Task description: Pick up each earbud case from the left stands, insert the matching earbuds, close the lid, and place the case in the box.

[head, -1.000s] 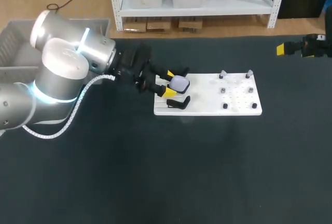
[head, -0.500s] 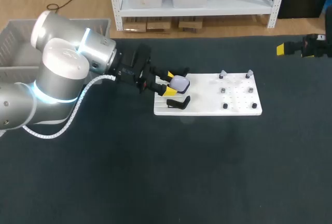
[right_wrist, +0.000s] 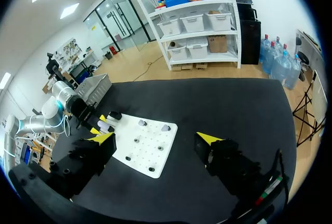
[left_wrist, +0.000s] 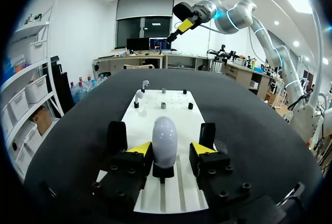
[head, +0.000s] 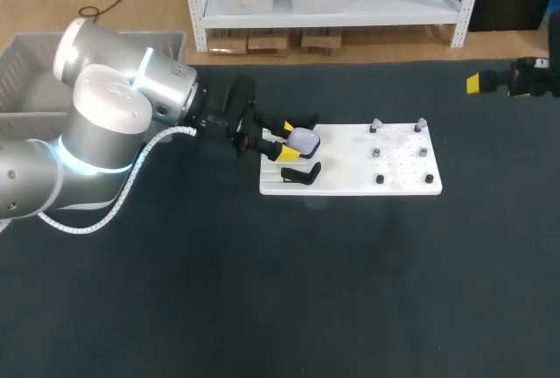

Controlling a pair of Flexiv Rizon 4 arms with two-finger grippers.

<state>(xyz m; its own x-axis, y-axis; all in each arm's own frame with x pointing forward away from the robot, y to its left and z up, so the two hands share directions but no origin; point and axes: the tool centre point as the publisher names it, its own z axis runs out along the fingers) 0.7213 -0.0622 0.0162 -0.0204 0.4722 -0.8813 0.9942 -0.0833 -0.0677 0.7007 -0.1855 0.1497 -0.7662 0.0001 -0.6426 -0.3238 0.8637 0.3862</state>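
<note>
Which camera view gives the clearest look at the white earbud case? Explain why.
The left wrist view: the earbud case stands close and upright on its stand, between the yellow tips of the left gripper. The head view shows it small, from above; the right wrist view, only a distant speck.

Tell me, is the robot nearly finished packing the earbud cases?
Yes, nearly. Two cases look finished. The left hand is open around the white case, which sits on its stand. Two earbuds wait on the white board. Filling, closing and boxing are left.
</note>
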